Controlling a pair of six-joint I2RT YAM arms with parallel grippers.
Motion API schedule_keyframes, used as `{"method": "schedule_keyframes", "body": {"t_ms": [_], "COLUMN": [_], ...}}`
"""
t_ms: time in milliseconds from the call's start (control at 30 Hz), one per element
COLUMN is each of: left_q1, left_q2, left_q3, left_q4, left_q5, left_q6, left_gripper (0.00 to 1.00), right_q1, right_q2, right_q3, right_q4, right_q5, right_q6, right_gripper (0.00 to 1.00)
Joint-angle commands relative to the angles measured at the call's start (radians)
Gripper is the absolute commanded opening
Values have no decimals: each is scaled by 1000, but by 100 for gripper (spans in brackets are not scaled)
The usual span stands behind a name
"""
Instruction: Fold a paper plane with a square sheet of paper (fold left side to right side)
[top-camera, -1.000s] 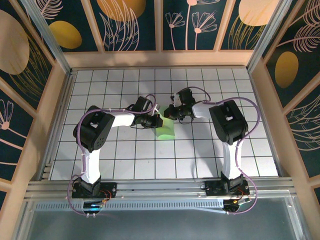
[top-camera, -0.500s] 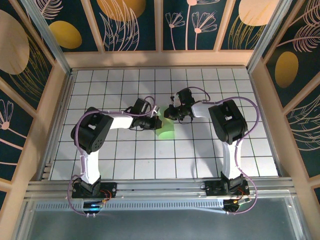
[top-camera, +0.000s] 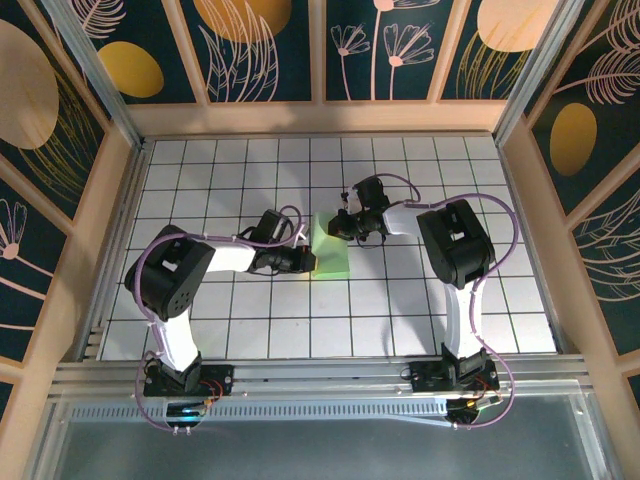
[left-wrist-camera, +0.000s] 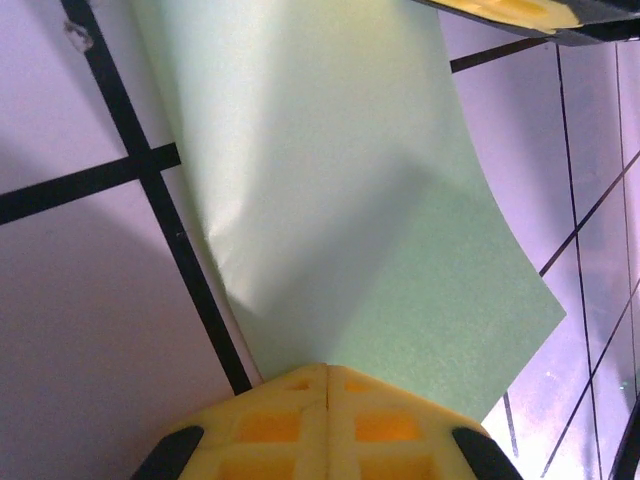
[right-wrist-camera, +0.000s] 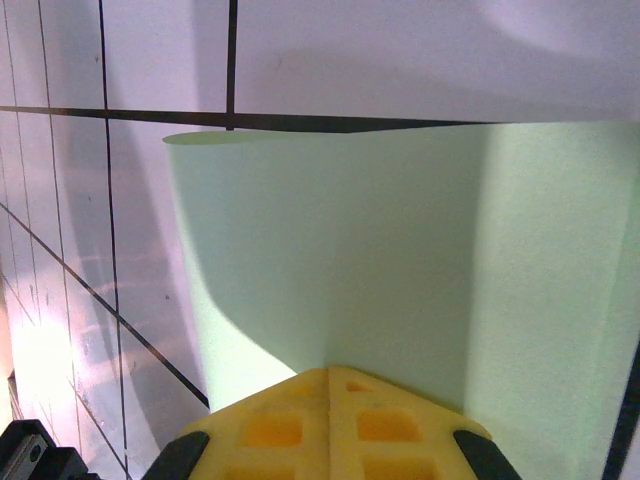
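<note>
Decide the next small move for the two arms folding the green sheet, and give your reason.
Probably the left gripper should keep sliding along the paper's left fold to press the crease. It and the right gripper both look shut and rest on the square sheet of paper, which bows in a soft curve and is not yet creased flat.

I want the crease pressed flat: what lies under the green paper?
Under the paper is the white gridded table, running in beneath its edges. The part directly below is covered, so anything lying there cannot be seen.
</note>
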Motion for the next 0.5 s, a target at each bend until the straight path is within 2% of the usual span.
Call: {"method": "schedule_keyframes", "body": {"t_ms": [0,233,467], "left_q1": [-10,5,-11], "left_q2": [-10,32,93], "left_q3": [38,155,161], "left_q4": [-129,-108,-70], "left_q5": [33,74,117], "left_q6": [-23,-31,-29], "left_gripper": [6,7,6], "right_q1": [-11,-11,-9], "right_q2": [31,27,29], "right_q3": [-26,-23,-19], "right_q4": [-89,-91,-93], "right_q5": [102,105,107], "right_q6": [-30,-35,-34], "right_gripper": [0,0,0]}}
